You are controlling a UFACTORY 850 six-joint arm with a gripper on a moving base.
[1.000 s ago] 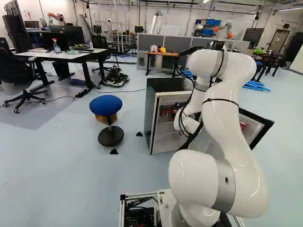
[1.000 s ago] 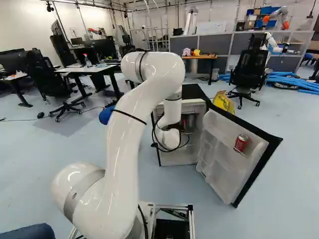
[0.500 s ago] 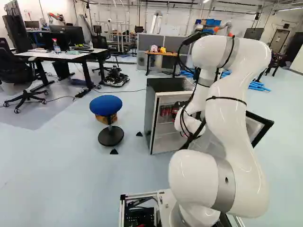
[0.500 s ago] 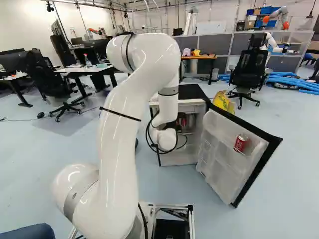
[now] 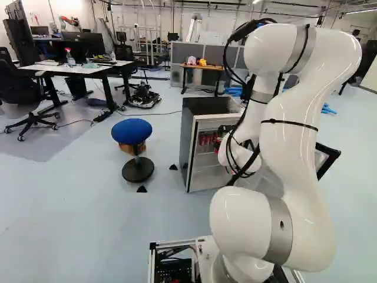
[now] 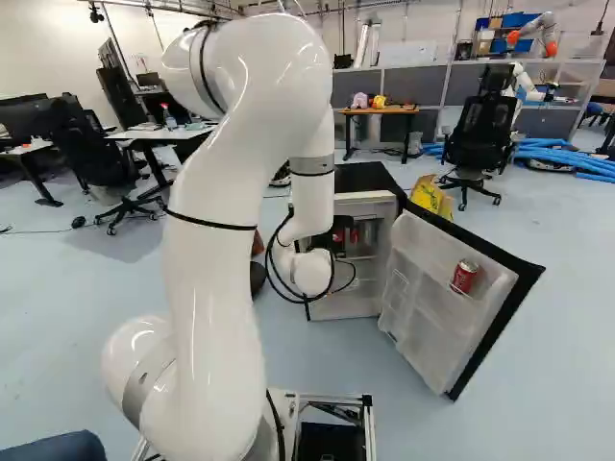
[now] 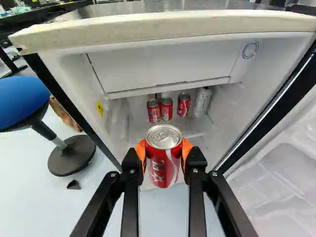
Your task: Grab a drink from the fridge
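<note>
Jaws closed on a red can [image 7: 164, 160], an orange pad [image 7: 140, 152] pressed to each side of it. Silver lid toward the camera, side printed white on red. The held can is lined up with the opening of the fridge [image 5: 186, 147]; cannot tell whether any of it sits within the cabinet.

Ahead, past the held can, more drinks on a shelf below a white inner panel [image 7: 163, 64]. Two red cans [image 7: 153, 111] [image 7: 167, 108] side by side; a third red can [image 7: 183, 105] beyond them; a silver can [image 7: 202, 101] just beside that one.

Fridge door [image 6: 437, 298] wide open, its black outer edge to the right in the right base view. One more red can [image 6: 465, 277] on the door's inner rack.

White arm [image 6: 216, 259] rises from the base, bends over at the top and comes down before the fridge opening. Black cables [image 5: 227, 59] loop off it.

Near the fridge, on the side away from the door, a stool [image 5: 132, 131]: blue seat, black round foot. Behind the door, a yellow object [image 6: 431, 196] on the floor, then a black office chair [image 6: 480, 134] and blue tubes [image 6: 567, 157].
</note>
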